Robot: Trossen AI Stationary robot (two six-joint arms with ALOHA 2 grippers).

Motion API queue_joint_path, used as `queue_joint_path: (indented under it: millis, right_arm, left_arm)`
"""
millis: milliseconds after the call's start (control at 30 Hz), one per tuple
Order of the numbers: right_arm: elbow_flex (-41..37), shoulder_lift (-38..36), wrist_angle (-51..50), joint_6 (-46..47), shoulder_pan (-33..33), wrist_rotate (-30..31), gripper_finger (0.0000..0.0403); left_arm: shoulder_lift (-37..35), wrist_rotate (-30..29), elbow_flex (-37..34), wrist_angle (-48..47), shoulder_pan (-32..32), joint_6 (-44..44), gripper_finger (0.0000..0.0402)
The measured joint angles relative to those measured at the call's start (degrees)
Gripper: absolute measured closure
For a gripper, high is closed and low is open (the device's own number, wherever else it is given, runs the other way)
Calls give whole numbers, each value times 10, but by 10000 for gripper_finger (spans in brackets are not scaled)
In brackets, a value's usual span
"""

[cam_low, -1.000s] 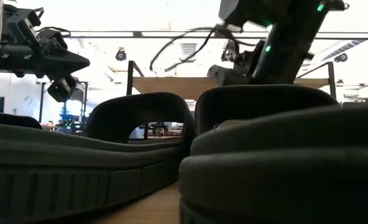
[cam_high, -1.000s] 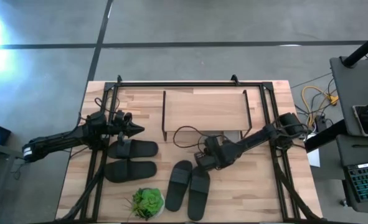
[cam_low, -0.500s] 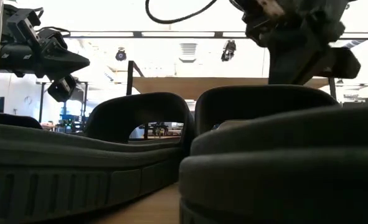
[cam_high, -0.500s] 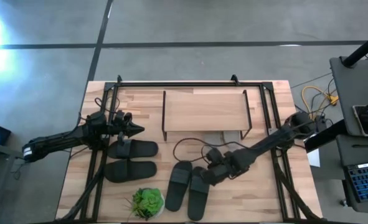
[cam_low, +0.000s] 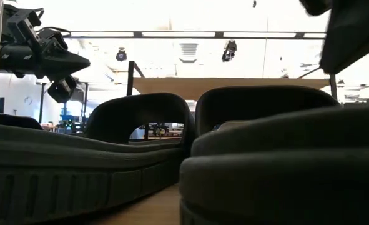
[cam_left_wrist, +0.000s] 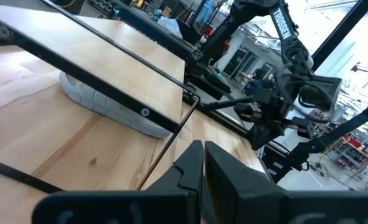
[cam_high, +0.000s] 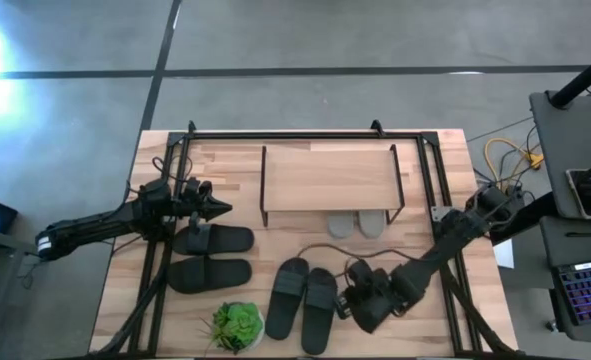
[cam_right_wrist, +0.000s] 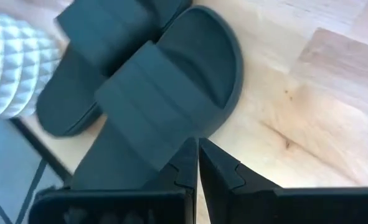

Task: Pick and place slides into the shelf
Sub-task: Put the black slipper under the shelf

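Shelf (cam_high: pixel 327 175): low rack, light wooden rectangular top board on thin black legs, standing upright at the tabletop's (cam_high: pixel 425 225) far middle. Light grey slides (cam_high: pixel 357 224): pair lying side by side beneath the shelf's right half, soles down, their ends poking out past the front edge of the board. Black slides (cam_high: pixel 211 256): pair left of centre, lying sideways and parallel, one nearer the shelf, one nearer the front, close together. Charcoal slides (cam_high: pixel 303 304): pair at front centre, side by side and touching, lengthwise toward the shelf, wide straps up.
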Motion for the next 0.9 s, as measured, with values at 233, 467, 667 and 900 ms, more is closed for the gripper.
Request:
queue_joint_path:
  millis: [233, 467, 667, 900]
  right_arm:
    - [8, -2, 2, -44, 64, 23, 394]
    - [28, -3, -24, -46, 125, 102, 394]
    - [25, 2, -21, -106, 142, 122, 394]
    - [28, 3, -17, -252, 137, 128, 394]
  left_arm:
    - [0, 0, 0, 0, 0, 0, 400]
    - [0, 0, 0, 0, 0, 0, 400]
    - [0, 0, 0, 1, 0, 0, 400]
    - [0, 0, 0, 1, 0, 0, 400]
